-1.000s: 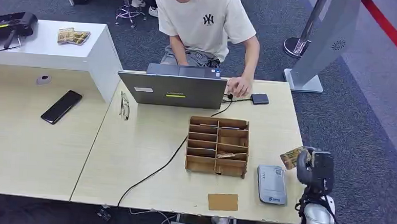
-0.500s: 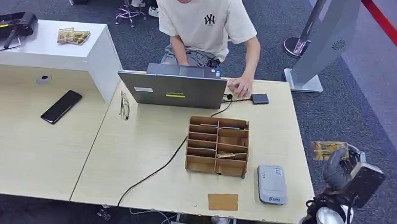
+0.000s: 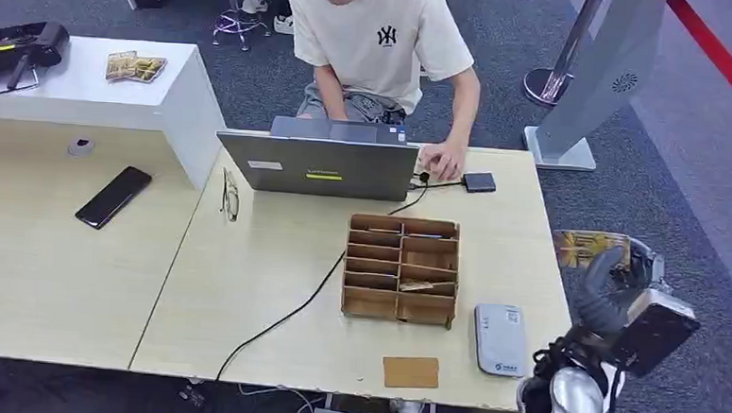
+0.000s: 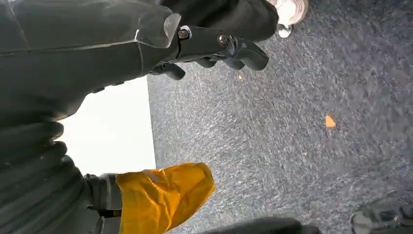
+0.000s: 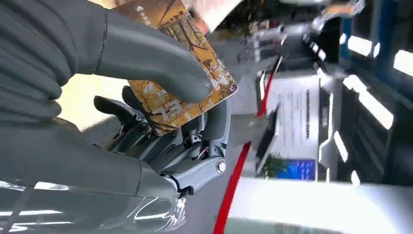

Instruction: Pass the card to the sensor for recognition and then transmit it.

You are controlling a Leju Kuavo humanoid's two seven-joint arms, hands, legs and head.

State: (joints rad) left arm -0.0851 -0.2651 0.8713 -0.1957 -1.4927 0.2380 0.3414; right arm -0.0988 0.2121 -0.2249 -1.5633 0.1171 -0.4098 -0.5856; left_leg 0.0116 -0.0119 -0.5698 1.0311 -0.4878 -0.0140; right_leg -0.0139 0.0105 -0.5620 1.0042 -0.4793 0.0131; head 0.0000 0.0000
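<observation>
A yellow-brown patterned card (image 3: 589,248) is pinched in my right hand (image 3: 615,288), in the air just past the table's right edge. In the right wrist view the thick thumb (image 5: 146,53) presses the card (image 5: 195,92) against the dark fingers beneath it. The sensor, a flat grey card reader (image 3: 500,339), lies on the table near its front right corner, to the left of and below the hand. My left hand (image 4: 214,46) hangs over grey carpet and holds nothing, its fingers loosely spread.
A wooden slotted organiser (image 3: 402,268) stands left of the reader. A brown card (image 3: 410,372) lies at the front edge. A person (image 3: 381,37) sits behind a laptop (image 3: 319,166), hand by a small hub (image 3: 479,182). A grey kiosk (image 3: 596,77) stands at the back right.
My right hand has swung with the card from beside the reader out past the table's right edge, then risen and come back slightly left. The card now lies flatter.
</observation>
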